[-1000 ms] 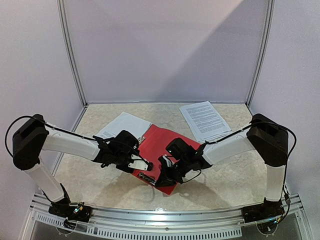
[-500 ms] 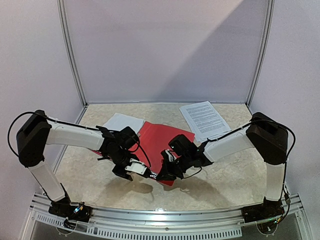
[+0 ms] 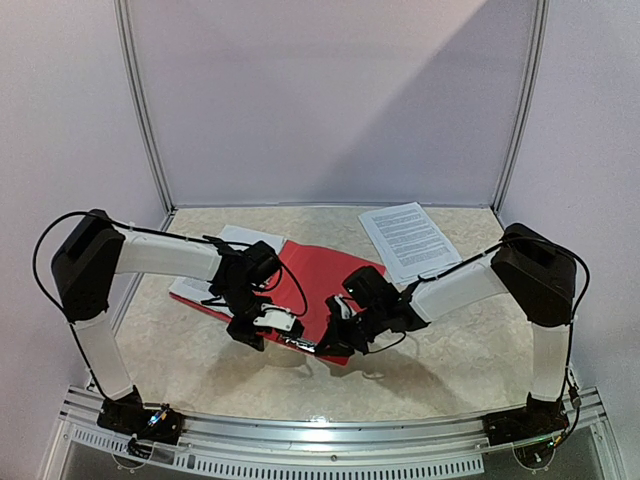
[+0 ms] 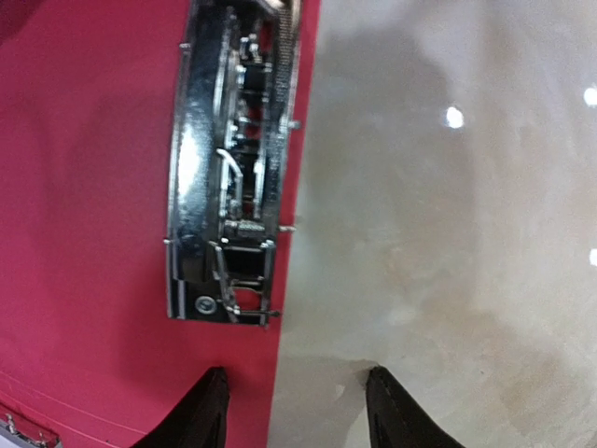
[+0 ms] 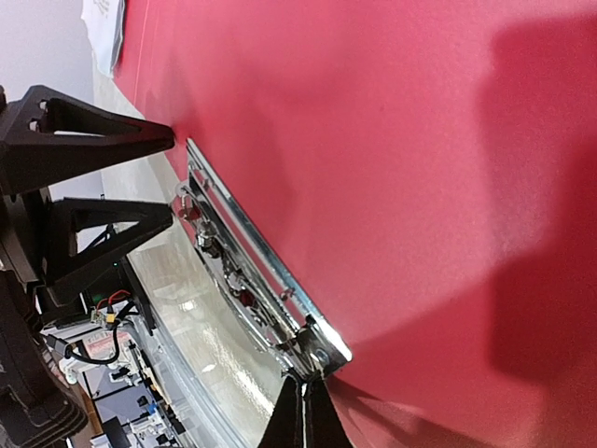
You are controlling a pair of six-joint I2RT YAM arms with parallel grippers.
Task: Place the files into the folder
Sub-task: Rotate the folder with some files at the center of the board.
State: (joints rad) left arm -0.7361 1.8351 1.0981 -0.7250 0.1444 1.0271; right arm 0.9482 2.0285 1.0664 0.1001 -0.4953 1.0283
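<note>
Lab booth: white panel walls (image 3: 330, 100), aluminium rail (image 3: 330, 425).

Nothing legible anywhere. The files (image 3: 408, 240) at the back right of the desk (image 3: 460, 350) carry rows of small black print, too fine to read. A second sheet (image 3: 232, 238) shows past the far edge of the folder (image 3: 320, 272), and its print is just as unreadable; its corner is a blur in the right wrist view. The metal clip (image 4: 229, 187) has no readable marking.
</note>
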